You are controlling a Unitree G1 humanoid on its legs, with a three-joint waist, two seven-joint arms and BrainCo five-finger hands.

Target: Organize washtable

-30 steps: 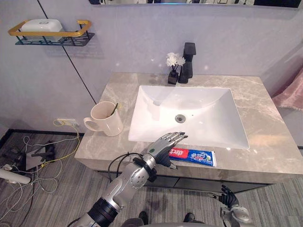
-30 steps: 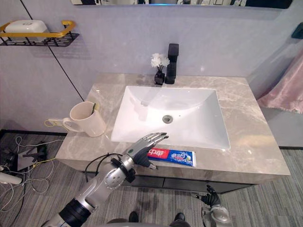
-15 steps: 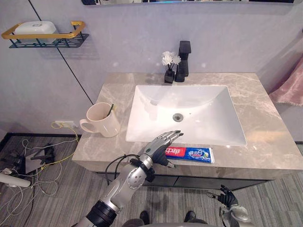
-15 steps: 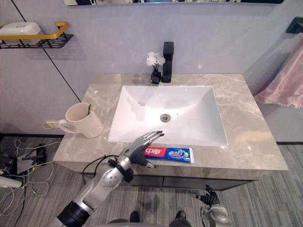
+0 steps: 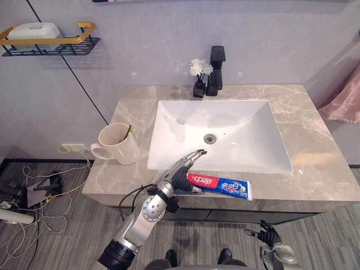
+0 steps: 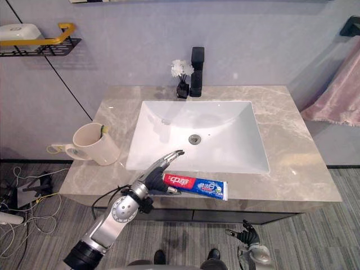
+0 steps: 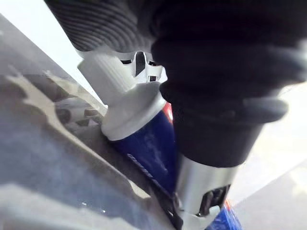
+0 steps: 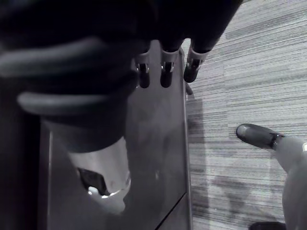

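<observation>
— When we looked down at the worktop (image 5: 320, 163), where did we find the tube (image 5: 220, 184)?

— We found it lying flat along the front edge, just before the basin (image 5: 169, 121), red end to the left and blue end to the right.

— And the left robot hand (image 5: 175, 173)?

— We saw it at the tube's red end. Its fingers (image 5: 194, 156) were straight, reaching over the basin's front rim, and the thumb lay against the tube's near side. We judged it released, with nothing curled round the tube. From the wrist we saw the tube (image 7: 148, 143) right under the hand.

— What of the right robot hand (image 5: 270, 235)?

— We saw it low, below the worktop's front, well above the floor. Its fingers (image 8: 164, 72) were relaxed and held nothing.

— What else did we note?

— A cup (image 5: 120, 144) stood on the worktop's left part, well apart from the tube, with a thin stick (image 5: 129, 131) leaning inside; we could not tell what it was. A black tap (image 5: 216, 70) and a small vase (image 5: 198, 76) of white flowers stood side by side behind the basin. A shelf (image 5: 67, 45) on the wall carried a white box (image 5: 31, 29).
</observation>
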